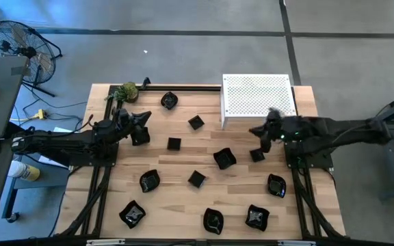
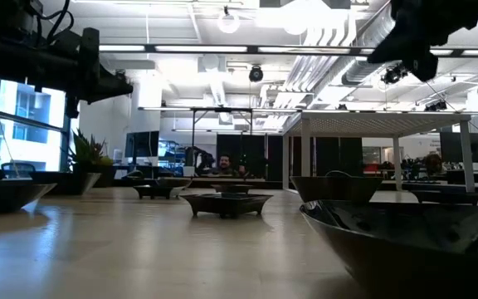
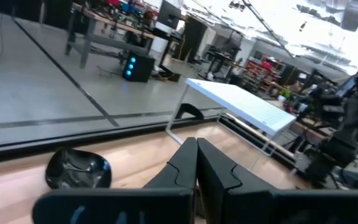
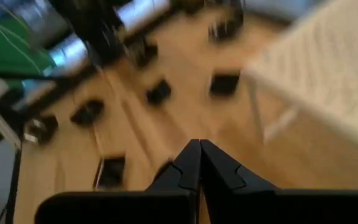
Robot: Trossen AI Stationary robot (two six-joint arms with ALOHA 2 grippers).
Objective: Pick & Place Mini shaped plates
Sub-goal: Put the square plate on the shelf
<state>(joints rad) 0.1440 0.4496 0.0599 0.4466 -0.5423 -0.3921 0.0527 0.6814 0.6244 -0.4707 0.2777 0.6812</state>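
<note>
Black glossy mini shaped plates (image 1: 196,179) lie scattered over the wooden table (image 1: 183,205), none held. The right gripper (image 1: 257,130), at centre-right beside the white perforated stand (image 1: 258,96), and the left gripper (image 1: 144,119), upper left, are closed and empty. Open wide before descending squarely over one rim.

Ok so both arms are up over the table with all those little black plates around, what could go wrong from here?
1. The right gripper is shut and empty; coming down like that beside the white perforated stand, it would likely push the small plate below it rather than grasp it.
2. The left gripper is also shut, close to a plate it could nudge.
3. Plates lie close together mid-table, so a sweep may knock neighbours.
</note>
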